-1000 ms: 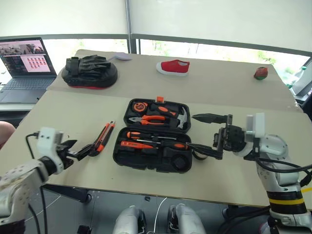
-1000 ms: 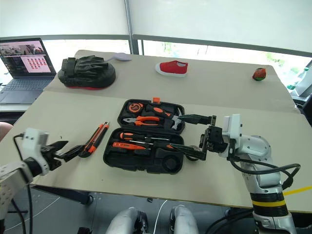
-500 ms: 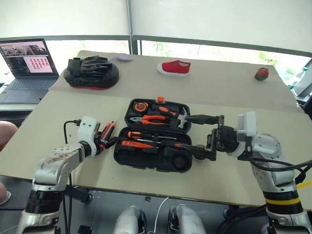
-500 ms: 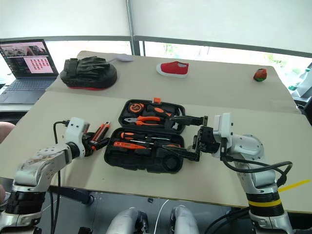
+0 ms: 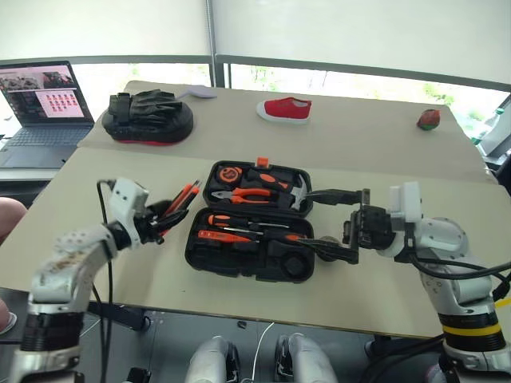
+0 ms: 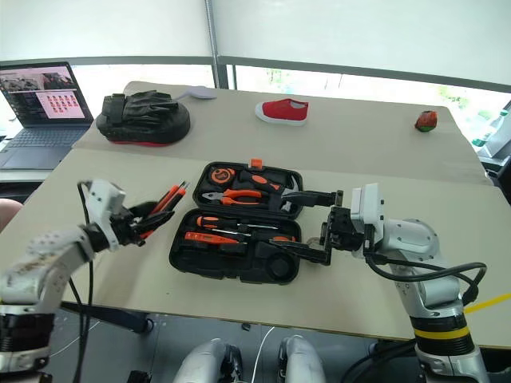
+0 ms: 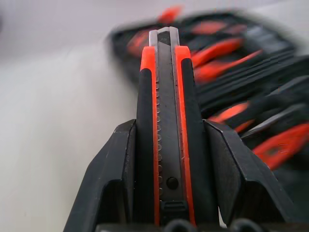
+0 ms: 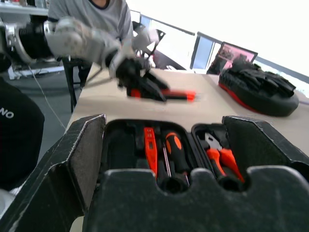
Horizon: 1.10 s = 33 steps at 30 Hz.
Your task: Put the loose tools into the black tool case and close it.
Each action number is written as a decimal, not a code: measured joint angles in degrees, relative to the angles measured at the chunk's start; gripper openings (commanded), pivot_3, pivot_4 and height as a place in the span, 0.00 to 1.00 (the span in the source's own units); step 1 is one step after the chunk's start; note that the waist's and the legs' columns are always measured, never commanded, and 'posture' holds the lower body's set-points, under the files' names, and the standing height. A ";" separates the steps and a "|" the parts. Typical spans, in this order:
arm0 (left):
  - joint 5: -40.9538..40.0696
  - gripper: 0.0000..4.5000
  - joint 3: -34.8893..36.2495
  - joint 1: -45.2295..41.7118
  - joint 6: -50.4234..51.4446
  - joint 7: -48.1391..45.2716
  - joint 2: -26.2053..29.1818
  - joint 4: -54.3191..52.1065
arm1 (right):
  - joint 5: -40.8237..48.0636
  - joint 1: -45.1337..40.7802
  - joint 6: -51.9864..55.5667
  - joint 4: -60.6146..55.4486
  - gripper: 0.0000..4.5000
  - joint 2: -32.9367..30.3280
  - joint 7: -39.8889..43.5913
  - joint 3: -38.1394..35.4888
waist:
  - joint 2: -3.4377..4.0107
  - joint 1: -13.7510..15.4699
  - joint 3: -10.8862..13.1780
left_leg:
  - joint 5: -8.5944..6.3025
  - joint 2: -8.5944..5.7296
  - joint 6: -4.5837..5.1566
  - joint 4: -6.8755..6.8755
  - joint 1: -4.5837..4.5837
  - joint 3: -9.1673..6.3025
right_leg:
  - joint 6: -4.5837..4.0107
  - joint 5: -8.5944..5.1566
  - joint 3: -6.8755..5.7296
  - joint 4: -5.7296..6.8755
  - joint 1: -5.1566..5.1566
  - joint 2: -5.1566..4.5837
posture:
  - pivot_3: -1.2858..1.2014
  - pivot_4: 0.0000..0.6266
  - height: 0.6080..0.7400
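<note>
The left gripper point(image 5: 164, 217) clamps the knife point(image 7: 165, 130) between both fingers, clear of the table point(image 5: 383, 152), at 9 o'clock from the open case point(image 5: 251, 219). The right gripper point(image 5: 335, 219), fingers spread wide and empty, sits at the case's 3 o'clock edge.

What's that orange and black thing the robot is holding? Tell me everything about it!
It is the utility knife, long and slim, with a black body, two orange strips along it, a ridged slider track down the middle and a grey tip. It looks like plastic. The left gripper is shut on its back end, a black finger on each side. It is lifted off the table, pointing toward the open black tool case.
</note>
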 measured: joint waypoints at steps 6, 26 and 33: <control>2.93 0.36 -16.93 -8.05 -2.54 -16.64 1.20 -1.36 | -1.52 3.67 -1.20 2.18 1.00 -4.32 2.24 -2.20 | 0.08 -0.24 0.02 | 0.22 -0.13 0.53 0.02 -0.01 0.07 | 0.10 -0.02 0.06 0.02 0.01 0.20 | 0.52 0.24 1.00; 22.62 0.36 -31.61 -19.13 -14.43 -24.56 -2.75 12.94 | 0.21 13.55 2.24 -5.57 1.00 -6.94 -1.37 -6.51 | 0.09 0.11 0.02 | 0.15 -0.01 0.86 0.24 -0.05 -0.01 | 0.10 -0.05 0.15 0.03 0.05 0.27 | 0.52 0.24 1.00; 23.86 0.36 -31.98 -20.01 -8.41 -22.87 -5.76 11.52 | 0.20 13.14 2.25 -5.56 1.00 -6.78 -1.71 -6.01 | 0.10 1.23 0.02 | -0.05 -0.07 1.21 0.64 -0.11 -0.07 | 0.37 -0.02 0.07 0.03 0.23 0.13 | 0.52 0.24 1.00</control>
